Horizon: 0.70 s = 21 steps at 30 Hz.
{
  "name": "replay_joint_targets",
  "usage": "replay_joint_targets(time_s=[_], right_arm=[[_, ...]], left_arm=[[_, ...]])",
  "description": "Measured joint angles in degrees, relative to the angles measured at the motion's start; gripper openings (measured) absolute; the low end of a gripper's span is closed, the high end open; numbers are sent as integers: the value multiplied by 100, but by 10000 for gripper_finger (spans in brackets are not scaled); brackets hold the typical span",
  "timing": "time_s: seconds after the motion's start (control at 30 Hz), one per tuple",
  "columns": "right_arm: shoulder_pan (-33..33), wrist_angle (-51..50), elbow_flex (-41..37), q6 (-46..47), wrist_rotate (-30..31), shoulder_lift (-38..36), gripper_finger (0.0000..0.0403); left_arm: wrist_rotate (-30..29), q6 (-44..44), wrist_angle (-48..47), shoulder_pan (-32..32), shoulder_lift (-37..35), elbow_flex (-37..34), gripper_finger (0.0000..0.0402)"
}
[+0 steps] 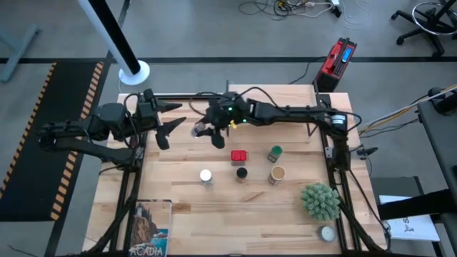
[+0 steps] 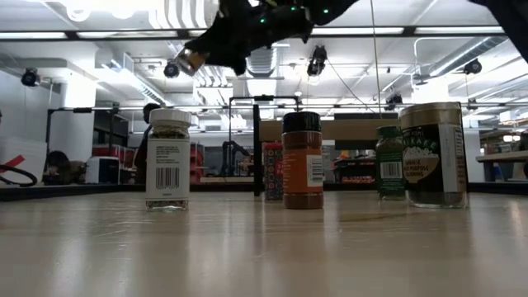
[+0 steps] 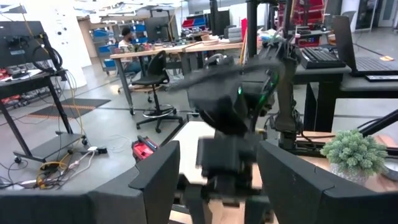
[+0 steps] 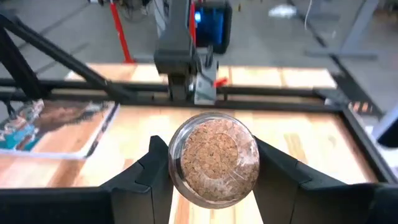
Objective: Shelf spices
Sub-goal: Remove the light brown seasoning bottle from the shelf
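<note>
— Where's that jar [image 4: 214,163]?
— Up in the air, clenched in the right gripper [image 1: 207,131], above the table [image 1: 178,193].
— And the left gripper [image 1: 161,120]?
— Released, empty. 5 spices [image 1: 238,156] stand in the middle.

Five spice containers [image 1: 241,165] stand mid-table, the plant [image 1: 320,200] to their right, a book [image 1: 151,227] at the near-left edge.

"ACADIA" on book [image 1: 150,230] cover, barcode on white-lidded jar [image 2: 168,158] label
</note>
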Motion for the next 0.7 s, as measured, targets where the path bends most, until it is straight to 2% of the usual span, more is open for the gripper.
replay_joint_targets(time_s=[0.2, 0.47, 0.7], right_arm=[[277, -1402, 1225, -370, 354, 728, 153], [375, -2939, 2817, -417, 368, 1930, 153], [429, -3661, 3556, -465, 484, 2627, 153]], left_arm=[[-2, 7, -2, 2, 0, -2, 204], [-9, 2, -9, 2, 7, -4, 204], [-10, 2, -87, 1, 11, -13, 204]])
